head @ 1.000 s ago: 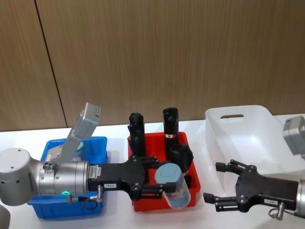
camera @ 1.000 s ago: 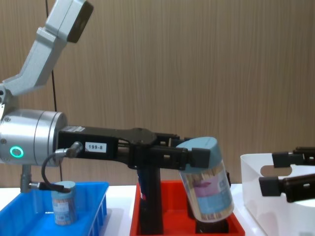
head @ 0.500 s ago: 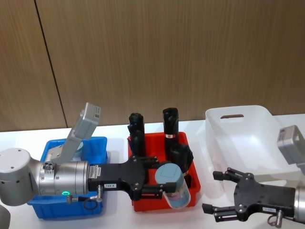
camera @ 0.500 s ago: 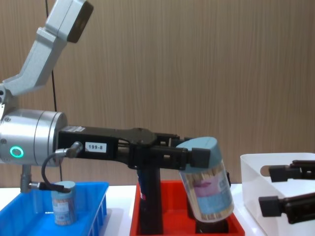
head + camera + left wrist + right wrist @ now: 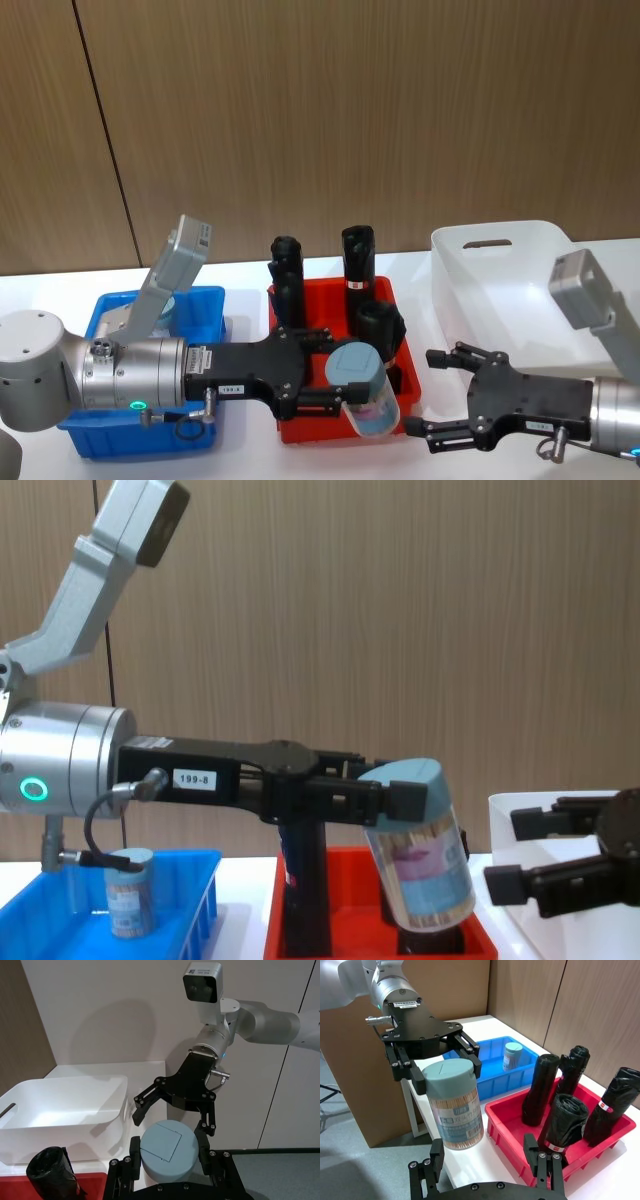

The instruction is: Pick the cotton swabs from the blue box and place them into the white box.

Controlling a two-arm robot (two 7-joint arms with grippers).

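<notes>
Left gripper (image 5: 340, 372) clenches a cotton-swab jar (image 5: 365, 400) over the red tray (image 5: 312, 428). Right gripper (image 5: 424, 392), fingers spread, should clasp its body first.

The right gripper (image 5: 512, 855) hides much of the white box (image 5: 498, 840), cut off at chest view's right edge.

left tool (image 5: 343, 376) clasping cotton swabs (image 5: 360, 372), right tool (image 5: 424, 393) spread wide
</notes>
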